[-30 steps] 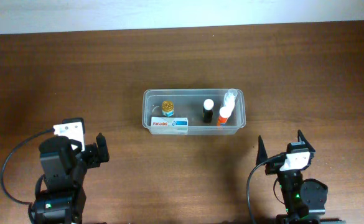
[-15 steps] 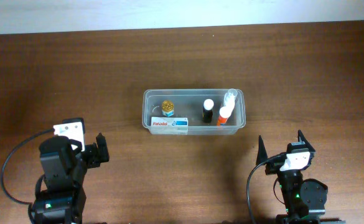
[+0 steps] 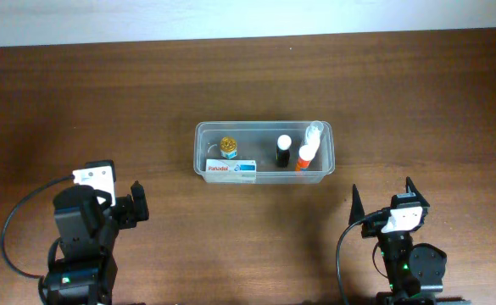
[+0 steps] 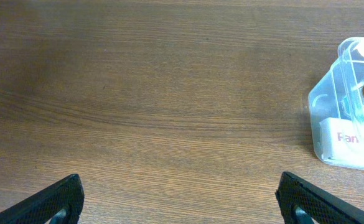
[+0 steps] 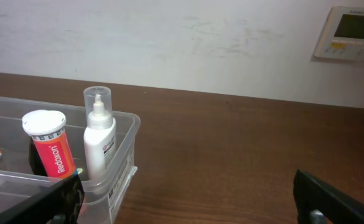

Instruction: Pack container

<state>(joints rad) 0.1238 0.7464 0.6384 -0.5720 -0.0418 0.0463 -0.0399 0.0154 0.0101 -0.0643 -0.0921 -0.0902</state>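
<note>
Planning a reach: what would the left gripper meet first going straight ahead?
Only bare brown wooden table ahead of the left gripper; the clear rectangular plastic container sits right, possibly in its right finger's path.

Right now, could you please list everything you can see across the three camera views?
container: 1, clear plastic, table centre
jar: 1, gold lid, in container, left end
box: 1, white and blue, in container, front left
black bottle: 1, white cap, in container, right of middle
tube: 1, orange-red, white cap, in container, right end
dropper bottle: 1, white, clear cap, beside the tube
table: 1, brown wood
wall panel: 1, off-white, on wall behind table
left end effector: 1, black, open, empty
right end effector: 1, black, open, empty
</note>
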